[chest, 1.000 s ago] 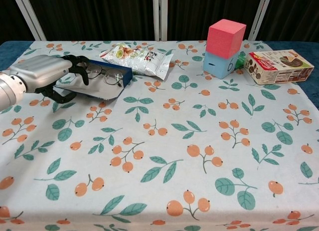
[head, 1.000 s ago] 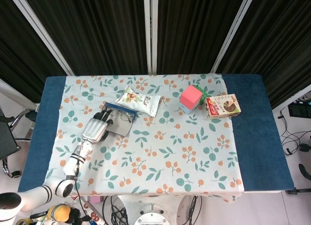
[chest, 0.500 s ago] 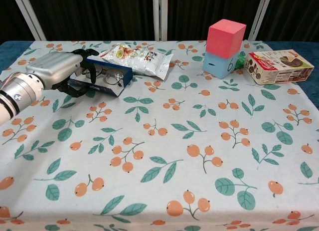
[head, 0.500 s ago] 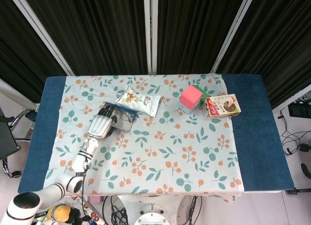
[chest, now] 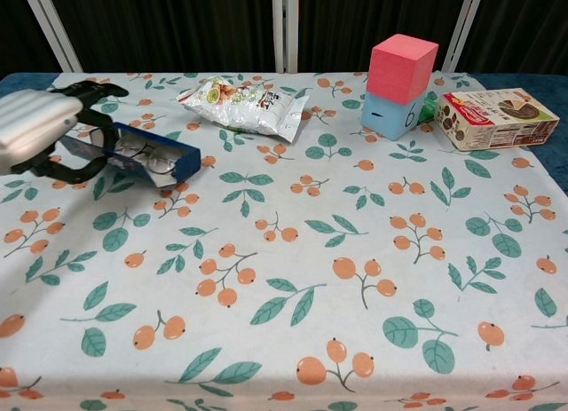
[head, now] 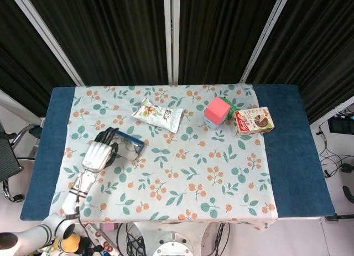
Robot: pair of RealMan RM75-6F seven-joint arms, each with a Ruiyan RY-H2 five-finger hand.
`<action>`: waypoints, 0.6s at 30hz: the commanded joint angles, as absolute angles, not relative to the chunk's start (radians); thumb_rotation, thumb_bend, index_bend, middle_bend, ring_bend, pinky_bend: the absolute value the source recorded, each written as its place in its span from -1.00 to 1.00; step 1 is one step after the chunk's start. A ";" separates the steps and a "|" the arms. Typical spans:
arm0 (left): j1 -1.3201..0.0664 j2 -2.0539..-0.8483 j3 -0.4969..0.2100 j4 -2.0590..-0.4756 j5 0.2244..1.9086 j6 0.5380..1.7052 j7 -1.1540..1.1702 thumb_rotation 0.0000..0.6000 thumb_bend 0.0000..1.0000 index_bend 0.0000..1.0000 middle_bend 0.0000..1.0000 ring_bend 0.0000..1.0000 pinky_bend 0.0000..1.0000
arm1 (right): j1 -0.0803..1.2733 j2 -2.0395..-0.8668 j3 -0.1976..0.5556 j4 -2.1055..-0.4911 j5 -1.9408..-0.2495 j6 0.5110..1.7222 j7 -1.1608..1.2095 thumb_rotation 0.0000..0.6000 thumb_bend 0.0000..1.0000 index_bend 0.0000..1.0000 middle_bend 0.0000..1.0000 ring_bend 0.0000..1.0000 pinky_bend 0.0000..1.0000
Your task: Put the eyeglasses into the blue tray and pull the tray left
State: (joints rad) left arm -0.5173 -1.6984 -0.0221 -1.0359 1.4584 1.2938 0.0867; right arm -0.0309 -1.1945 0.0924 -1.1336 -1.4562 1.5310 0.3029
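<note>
The blue tray (head: 131, 146) (chest: 167, 165) lies at the left of the floral cloth, tilted up slightly at its left end. The eyeglasses (chest: 142, 151) lie inside it, partly hidden by the tray wall in the chest view. My left hand (head: 98, 156) (chest: 40, 127) grips the tray's left end, with fingers curled over the rim and the thumb beneath. My right hand shows in neither view.
A snack bag (head: 158, 115) (chest: 246, 105) lies just beyond and right of the tray. At the right back stand a pink block on a blue block (head: 217, 111) (chest: 399, 74) and a biscuit box (head: 253, 121) (chest: 497, 116). Blue table edges (head: 57, 151) flank the cloth.
My left hand has drawn the tray with the eyeglasses leftward and nearer to me, away from the snack bag.
</note>
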 commanded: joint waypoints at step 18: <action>-0.550 -1.388 -0.046 -1.499 1.258 1.061 0.586 1.00 -0.08 0.52 -0.89 -0.92 -0.67 | -0.016 -1.200 0.083 -1.159 -1.467 1.514 0.258 1.00 -0.61 -1.00 -1.00 -1.00 -1.00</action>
State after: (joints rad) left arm -0.5232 -1.4036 -0.0182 -1.4691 1.2943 1.0926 0.5483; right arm -0.0157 -1.1993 0.0827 -1.1591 -1.4672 1.5146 0.2576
